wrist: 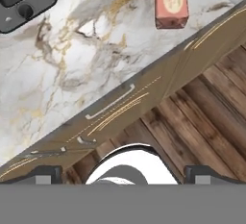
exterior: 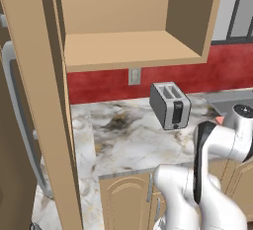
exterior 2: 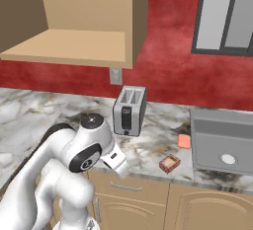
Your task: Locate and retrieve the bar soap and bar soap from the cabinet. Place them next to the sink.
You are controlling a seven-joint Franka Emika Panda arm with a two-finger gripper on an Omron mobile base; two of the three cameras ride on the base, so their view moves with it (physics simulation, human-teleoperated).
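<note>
Desk (exterior 2: 44, 110): marble, you see toaster (exterior 2: 129, 110) mid-counter, sink (exterior 2: 222, 142) to its right.
Soaps: pink bar (exterior 2: 184, 141) and reddish-brown bar (exterior 2: 169, 163) lie on desk beside sink.
Cabinet (exterior: 128, 21): open.
Fingers (wrist: 45, 174): spread wide, holding nothing.

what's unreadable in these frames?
- Gripper: hand view's bottom edge cuts the fingertips; still visibly open.
- Reddish-brown bar soap: top label too blurred to read.
- Sink: right base view's edge crops its right side.
- Toaster: hand view's corner cuts it.
</note>
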